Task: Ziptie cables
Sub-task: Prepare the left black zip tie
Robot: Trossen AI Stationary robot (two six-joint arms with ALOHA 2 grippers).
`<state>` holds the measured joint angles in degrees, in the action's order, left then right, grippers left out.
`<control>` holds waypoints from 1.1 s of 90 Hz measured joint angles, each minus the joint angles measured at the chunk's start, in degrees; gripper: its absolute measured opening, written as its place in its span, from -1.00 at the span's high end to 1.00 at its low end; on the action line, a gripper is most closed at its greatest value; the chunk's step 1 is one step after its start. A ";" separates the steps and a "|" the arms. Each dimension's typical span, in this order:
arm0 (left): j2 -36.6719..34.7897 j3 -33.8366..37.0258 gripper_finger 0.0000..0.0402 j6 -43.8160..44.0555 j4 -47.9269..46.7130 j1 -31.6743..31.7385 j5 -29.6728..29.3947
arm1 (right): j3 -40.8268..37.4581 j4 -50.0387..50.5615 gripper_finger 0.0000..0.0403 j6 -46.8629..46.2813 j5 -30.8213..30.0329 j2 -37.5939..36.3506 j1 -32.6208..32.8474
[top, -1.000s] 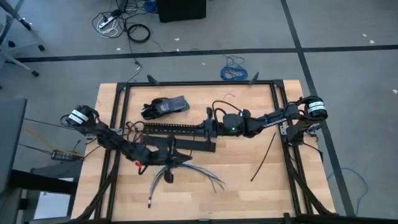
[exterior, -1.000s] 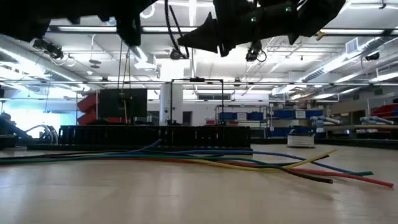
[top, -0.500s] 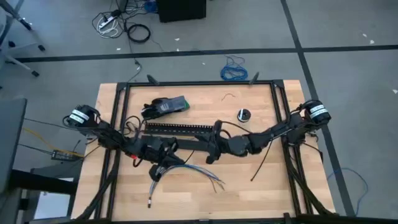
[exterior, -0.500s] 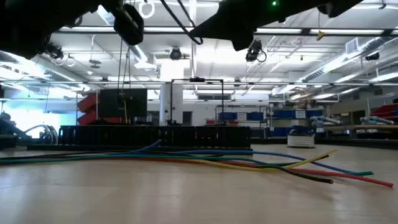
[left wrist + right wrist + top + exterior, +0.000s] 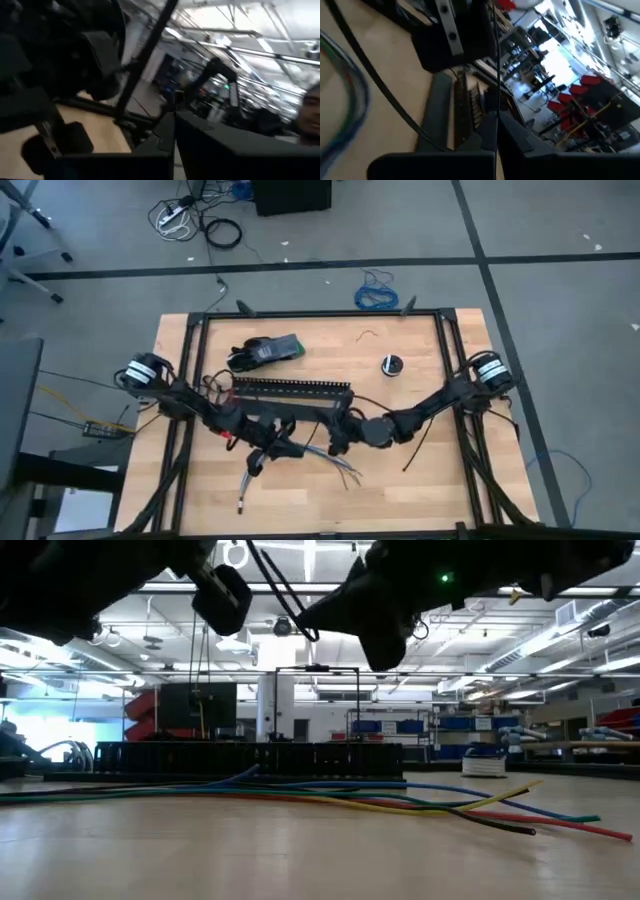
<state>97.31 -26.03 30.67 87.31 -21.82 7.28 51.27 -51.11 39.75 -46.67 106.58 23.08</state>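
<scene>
**Both arms close over the cables**

From above, the cables (image 5: pixel 325 463) lie on the desk (image 5: pixel 400 490) just in front of the slotted channel (image 5: pixel 290 389), long axis roughly parallel to it. The left tool (image 5: pixel 268 450) sits over their near end, the right tool (image 5: pixel 336 438) beside their splayed end; both are about equally near. One ziptie (image 5: pixel 425 432) lies well to the right of the channel.

Level with the desk, the cables (image 5: pixel 330 796) stretch in front of the channel (image 5: pixel 250 757).

Whether either tool is wide or narrow, I cannot tell.
</scene>
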 joint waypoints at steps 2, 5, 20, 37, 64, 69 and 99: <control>0.40 0.22 1.00 0.29 1.22 0.03 1.08 | 0.02 -0.21 1.00 0.23 -0.17 0.07 0.33; 0.93 0.57 1.00 0.67 2.62 0.01 2.33 | 0.00 -0.27 1.00 0.71 -0.95 0.09 0.97; 0.73 1.48 1.00 1.20 2.64 0.23 2.97 | 0.00 -2.44 1.00 2.38 -3.39 0.11 3.66; 0.75 1.49 1.00 -0.30 2.62 0.76 2.82 | 0.00 -5.48 1.00 4.91 -4.78 0.11 5.14; 0.75 -1.48 1.00 0.92 2.64 1.17 4.14 | 0.00 -7.39 1.00 5.16 0.43 0.11 6.07; 0.75 -2.58 1.00 1.12 2.62 1.17 5.22 | 0.00 -7.46 1.00 5.18 0.22 0.11 6.02; 0.94 -4.19 1.00 1.32 -3.52 1.19 2.85 | 0.00 -8.62 1.00 5.40 -0.03 0.11 5.69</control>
<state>98.26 -30.22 31.99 83.79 -20.62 10.14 51.27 -59.73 45.15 -46.70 106.69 28.77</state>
